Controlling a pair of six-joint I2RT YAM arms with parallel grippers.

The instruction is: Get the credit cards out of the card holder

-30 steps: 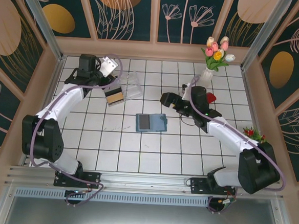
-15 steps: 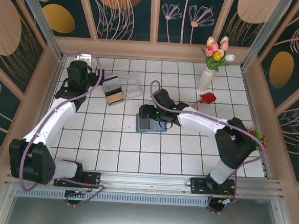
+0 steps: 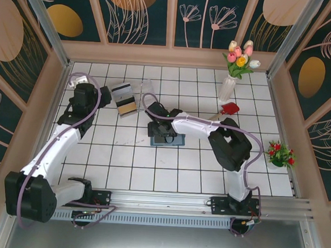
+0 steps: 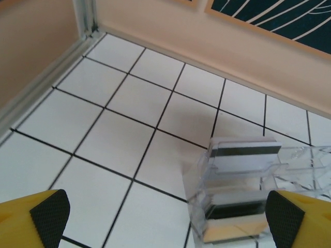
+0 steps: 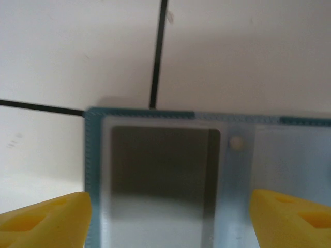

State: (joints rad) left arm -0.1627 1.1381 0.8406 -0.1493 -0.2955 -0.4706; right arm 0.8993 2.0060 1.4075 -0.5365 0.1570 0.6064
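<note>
Squarely between right jaws lies card holder (image 5: 160,175).

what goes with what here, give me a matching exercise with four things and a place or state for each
Things
1 card holder
2 credit cards
3 tulip vase
4 left gripper

Place or state
a open, over white tiles
b far side, on the right
c propped at the clear box
d lying open under the right gripper

Pairs: 1-d, 2-c, 3-b, 4-a
</note>
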